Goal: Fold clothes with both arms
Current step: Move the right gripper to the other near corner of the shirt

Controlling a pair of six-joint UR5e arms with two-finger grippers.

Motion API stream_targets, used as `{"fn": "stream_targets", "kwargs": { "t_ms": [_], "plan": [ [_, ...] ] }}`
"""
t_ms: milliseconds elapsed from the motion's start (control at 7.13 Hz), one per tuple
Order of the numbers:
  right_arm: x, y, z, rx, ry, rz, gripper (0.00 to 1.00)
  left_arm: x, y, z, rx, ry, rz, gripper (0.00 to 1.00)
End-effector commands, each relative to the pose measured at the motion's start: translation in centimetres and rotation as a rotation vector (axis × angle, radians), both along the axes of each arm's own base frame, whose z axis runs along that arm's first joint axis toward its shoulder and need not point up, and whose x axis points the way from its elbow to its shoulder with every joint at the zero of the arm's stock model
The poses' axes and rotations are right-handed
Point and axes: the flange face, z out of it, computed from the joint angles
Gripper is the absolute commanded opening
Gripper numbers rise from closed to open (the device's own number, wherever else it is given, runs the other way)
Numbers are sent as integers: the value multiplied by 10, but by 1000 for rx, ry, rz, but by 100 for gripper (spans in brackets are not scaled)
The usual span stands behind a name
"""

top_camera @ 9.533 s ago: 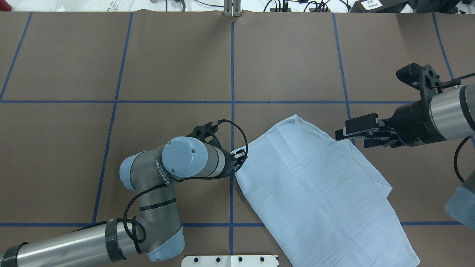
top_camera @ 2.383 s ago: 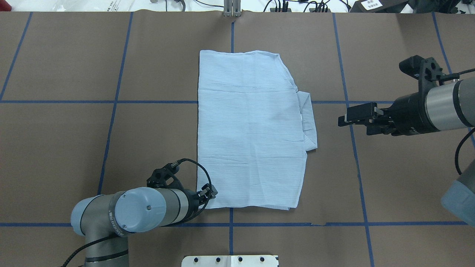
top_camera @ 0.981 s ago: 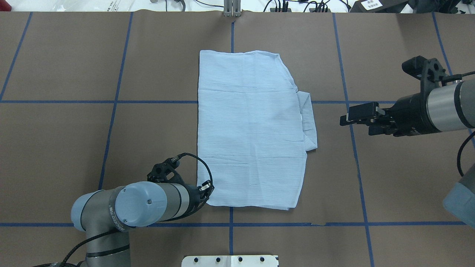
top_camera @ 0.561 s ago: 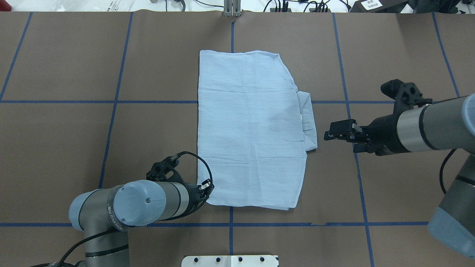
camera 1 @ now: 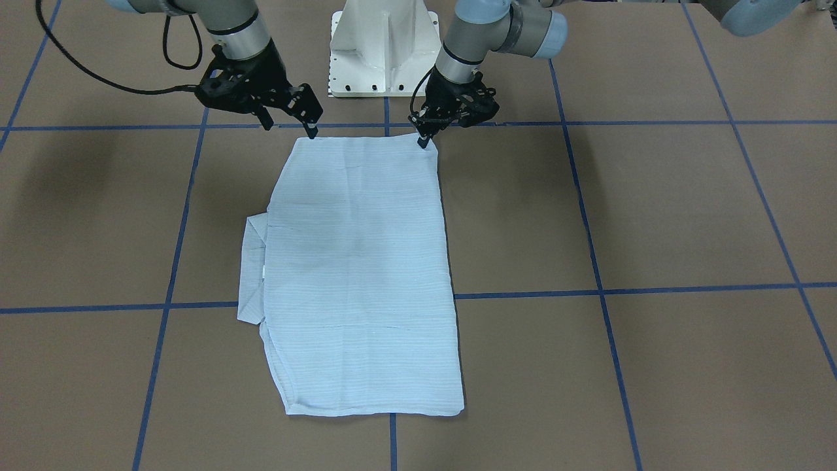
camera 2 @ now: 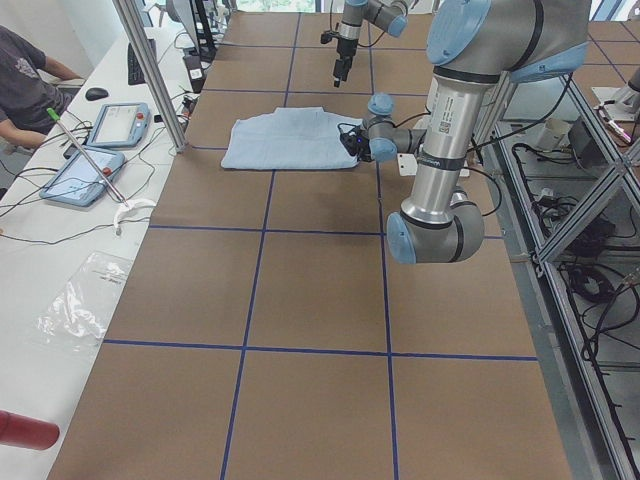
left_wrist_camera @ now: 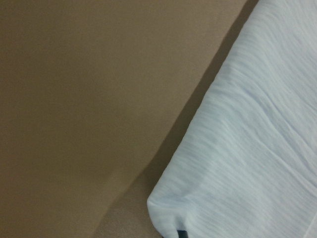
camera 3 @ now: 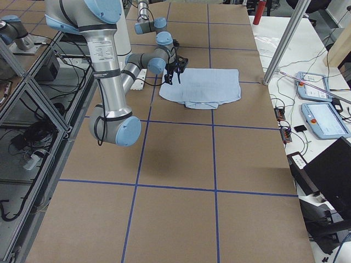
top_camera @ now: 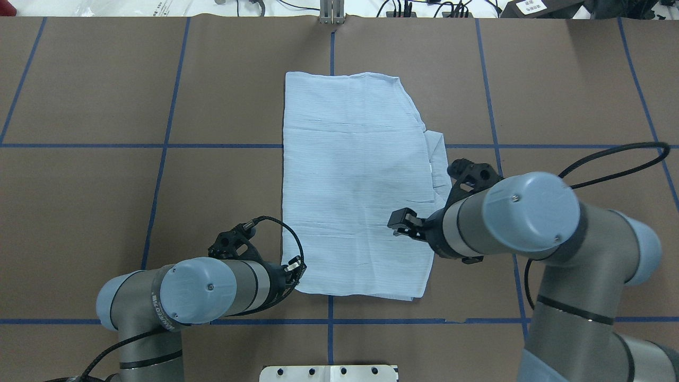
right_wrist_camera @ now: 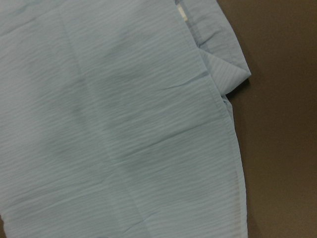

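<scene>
The clothes are one pale blue shirt (top_camera: 355, 180) folded into a tall rectangle in the middle of the table, with a small flap sticking out on its right side (top_camera: 441, 170). My left gripper (top_camera: 298, 269) is low at the shirt's near left corner (camera 1: 425, 140), shut on that corner; the left wrist view shows the corner (left_wrist_camera: 237, 163) reaching down to the fingers. My right gripper (camera 1: 288, 127) hangs open above the shirt's near right part (top_camera: 400, 220), touching nothing. The right wrist view shows the fabric (right_wrist_camera: 124, 124) below and the tabletop beside it.
The white pedestal base (camera 1: 382, 46) stands at the robot's edge of the table, just behind both grippers. Blue tape lines (top_camera: 164, 145) grid the brown tabletop. A person (camera 2: 25, 85) sits at a side bench with tablets (camera 2: 115, 125), beyond the table's far edge.
The shirt went from lying askew at the near right to lying straight in the middle. My right arm swung in from the right to above its near right part. The left gripper stayed at its corner.
</scene>
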Motion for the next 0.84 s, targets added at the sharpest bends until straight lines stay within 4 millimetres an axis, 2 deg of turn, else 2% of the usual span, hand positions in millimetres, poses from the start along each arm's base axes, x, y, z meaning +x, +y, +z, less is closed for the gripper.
{"fn": "stream_targets", "kwargs": {
  "t_ms": [0, 140, 701],
  "plan": [
    [-61, 23, 23, -50, 91, 25, 100, -2, 0, -2, 2, 3, 0, 0],
    [-80, 19, 25, -58, 109, 31, 100, -2, 0, -2, 2, 3, 0, 0],
    [-101, 38, 47, -122, 150, 33, 100, -2, 0, 0, 2, 0, -2, 0]
  ]
}}
